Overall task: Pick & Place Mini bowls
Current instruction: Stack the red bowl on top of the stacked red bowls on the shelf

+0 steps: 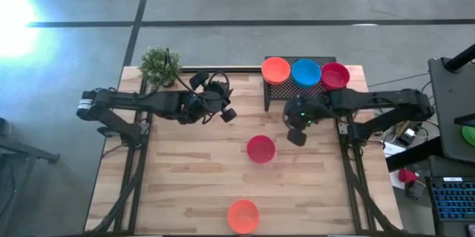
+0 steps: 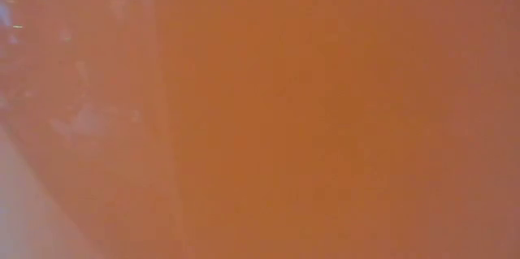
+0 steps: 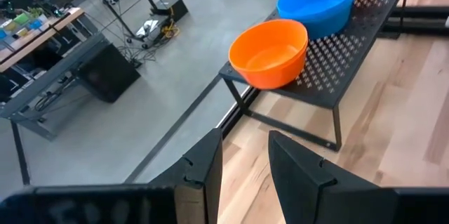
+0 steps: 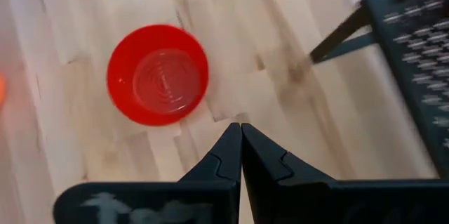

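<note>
Three mini bowls, orange [image 1: 275, 69], blue [image 1: 305, 71] and red [image 1: 335, 75], stand in a row on the black mesh rack [image 1: 282, 96] at the table's far right. Another red bowl [image 1: 260, 148] sits upright on the wood mid-table. A second orange bowl [image 1: 243, 216] rests at the near edge and fills the low view [image 2: 325, 113]. My right gripper [image 4: 240, 129] hangs shut above the table between the rack and the red bowl [image 4: 158, 74]. My left gripper [image 3: 245, 147] stands open and empty left of the rack, facing the orange bowl [image 3: 270, 52] on it.
A small green potted plant [image 1: 159, 65] stands at the far left corner. The rack's legs [image 3: 337, 122] stand on the wood near both grippers. Bare wood [image 1: 185, 177] lies left of the two loose bowls.
</note>
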Robot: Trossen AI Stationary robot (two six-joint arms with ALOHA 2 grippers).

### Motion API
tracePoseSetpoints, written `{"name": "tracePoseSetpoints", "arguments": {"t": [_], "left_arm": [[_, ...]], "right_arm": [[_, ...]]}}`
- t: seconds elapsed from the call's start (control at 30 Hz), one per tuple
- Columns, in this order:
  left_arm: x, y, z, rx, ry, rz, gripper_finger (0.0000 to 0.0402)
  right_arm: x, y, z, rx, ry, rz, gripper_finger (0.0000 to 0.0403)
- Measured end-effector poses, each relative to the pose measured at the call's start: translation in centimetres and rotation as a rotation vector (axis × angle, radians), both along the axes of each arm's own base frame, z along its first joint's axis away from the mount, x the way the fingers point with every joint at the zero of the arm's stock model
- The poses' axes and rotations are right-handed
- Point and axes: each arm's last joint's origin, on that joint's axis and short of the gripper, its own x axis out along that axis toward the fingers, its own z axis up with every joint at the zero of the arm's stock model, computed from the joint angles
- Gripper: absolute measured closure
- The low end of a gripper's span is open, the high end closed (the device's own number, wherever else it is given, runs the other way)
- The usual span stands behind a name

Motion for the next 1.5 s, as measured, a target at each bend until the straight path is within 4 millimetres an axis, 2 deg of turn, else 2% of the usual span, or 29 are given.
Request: {"name": "tracePoseSetpoints", "arguments": {"t": [0.23,0.47,0.63,0.8,1.13,1.5], "left_arm": [[-0.4,-0.2,-0.4,-0.001,0.059,-0.006,0.0289],[-0.5,-0.4,-0.4,-0.002,0.064,-0.013,0.0289],[-0.5,-0.4,-0.4,-0.004,0.064,-0.016,0.0289],[-0.5,-0.4,-0.4,-0.005,0.064,-0.017,0.0289],[-0.5,-0.6,-0.4,-0.013,0.065,-0.035,0.0289],[-0.5,-0.7,-0.4,-0.016,0.066,-0.039,0.0289]], "right_arm": [[3.0,0.2,-2.5,0.079,0.094,-0.006,0.0382],[5.2,0.3,-3.8,0.086,0.139,-0.005,0.0319],[6.0,0.3,-4.5,0.087,0.163,-0.005,0.0276],[6.5,0.3,-5.2,0.087,0.189,-0.006,0.0251],[7.6,-0.6,-7.5,0.119,0.263,-0.11,0.0247],[7.5,-0.8,-7.5,0.121,0.266,-0.12,0.0249]]}}
